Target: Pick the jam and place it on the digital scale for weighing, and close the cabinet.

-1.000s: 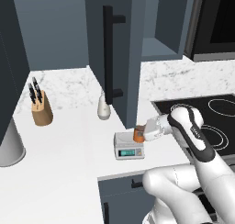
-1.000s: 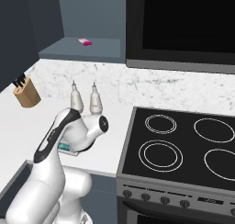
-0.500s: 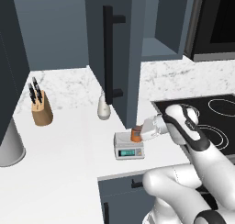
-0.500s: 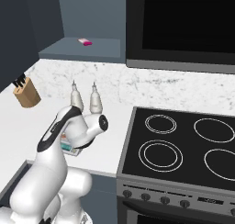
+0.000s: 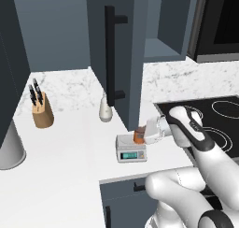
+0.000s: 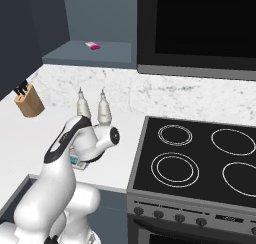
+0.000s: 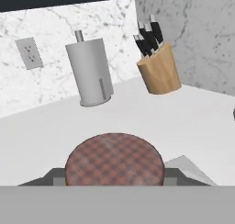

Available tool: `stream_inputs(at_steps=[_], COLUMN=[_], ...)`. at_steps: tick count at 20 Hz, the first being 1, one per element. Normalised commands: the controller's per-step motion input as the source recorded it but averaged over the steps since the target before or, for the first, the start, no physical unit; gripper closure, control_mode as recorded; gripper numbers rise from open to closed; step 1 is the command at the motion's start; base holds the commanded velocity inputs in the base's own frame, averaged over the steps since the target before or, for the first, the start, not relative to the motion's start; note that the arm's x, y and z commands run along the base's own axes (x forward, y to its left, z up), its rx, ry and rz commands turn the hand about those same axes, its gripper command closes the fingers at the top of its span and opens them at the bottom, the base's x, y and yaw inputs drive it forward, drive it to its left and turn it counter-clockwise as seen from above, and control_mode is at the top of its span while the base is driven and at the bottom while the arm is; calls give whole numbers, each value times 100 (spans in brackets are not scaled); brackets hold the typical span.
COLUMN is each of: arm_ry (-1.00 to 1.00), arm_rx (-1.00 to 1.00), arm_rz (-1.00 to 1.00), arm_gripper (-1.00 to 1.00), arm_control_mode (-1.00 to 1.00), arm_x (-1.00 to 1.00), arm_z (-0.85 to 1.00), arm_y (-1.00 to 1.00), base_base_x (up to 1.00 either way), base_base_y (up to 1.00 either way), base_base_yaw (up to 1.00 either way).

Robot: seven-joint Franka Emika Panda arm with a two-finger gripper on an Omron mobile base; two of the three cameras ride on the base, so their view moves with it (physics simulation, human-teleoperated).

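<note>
The jam [image 5: 138,136], a short orange-brown jar, sits at the back right of the digital scale [image 5: 130,150]; I cannot tell whether it touches the platform. My gripper [image 5: 145,134] comes in from the right and is shut on the jam. In the hand view the jam's dark checked lid [image 7: 114,158] lies between the grey fingers [image 7: 53,175], and a pale corner of the scale [image 7: 189,167] shows to its right. In the right base view the arm hides the jam and a corner of the scale [image 6: 77,161] peeks out. The cabinet door [image 5: 125,45], with its black bar handle [image 5: 109,54], stands open.
A knife block [image 5: 42,113], a white bottle [image 5: 105,111] and a grey paper-towel roll [image 5: 9,147] stand on the white counter. The black stovetop [image 5: 219,122] lies right of the scale. Two bottles [image 6: 84,107] stand by the wall. A pink item [image 6: 93,46] lies on the open shelf.
The arm has shifted a little to the left. The jam has hardly moved and stays in the grip at the scale.
</note>
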Motion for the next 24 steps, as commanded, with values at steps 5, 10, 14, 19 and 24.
stream_inputs(at_steps=[5,10,14,19,24], arm_ry=[-11,-2,0,-3,-5], arm_rx=[0,-3,-12,-7,0], arm_rz=[0,0,0,0,0], arm_gripper=[100,100,100,100,100], arm_control_mode=[-100,-100,-100,-100,-100], arm_x=[3,1,0,4,21], arm_z=[-13,-22,-28,-27,-19], arm_y=[0,5,27,31,5], base_base_x=[0,0,0,0,0], base_base_y=[0,0,0,0,0], base_base_yaw=[0,0,0,0,0])
